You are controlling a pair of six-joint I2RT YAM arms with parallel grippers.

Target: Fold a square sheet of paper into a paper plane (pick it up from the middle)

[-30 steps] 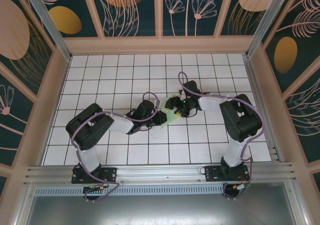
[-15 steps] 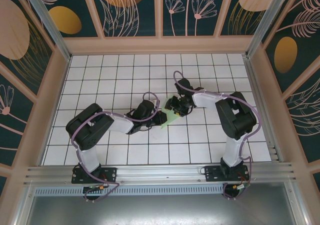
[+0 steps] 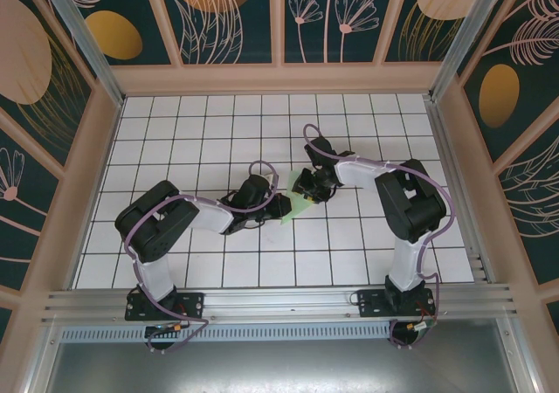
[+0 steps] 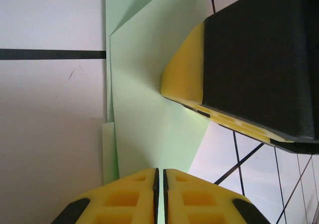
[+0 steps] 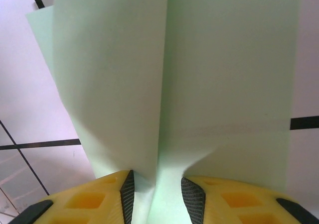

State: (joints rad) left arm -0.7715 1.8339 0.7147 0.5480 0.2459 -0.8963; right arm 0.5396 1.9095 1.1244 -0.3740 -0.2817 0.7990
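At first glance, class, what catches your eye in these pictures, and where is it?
The pale green folded paper at the middle of the white grid table stands out. The left hand is shut on its edge; the right hand straddles its crease, yellow fingers apart.

White grid-tiled floor (image 3: 175,131) — walled by dark teal floral panels (image 3: 236,26); pale wooden frame (image 3: 279,79).

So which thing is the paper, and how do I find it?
Look at the white tiled table inside the flowery walls. Near its middle, the left arm and the right arm reach toward each other. The paper lies between their tips: a pale green folded piece, the only green thing on the white tiles.
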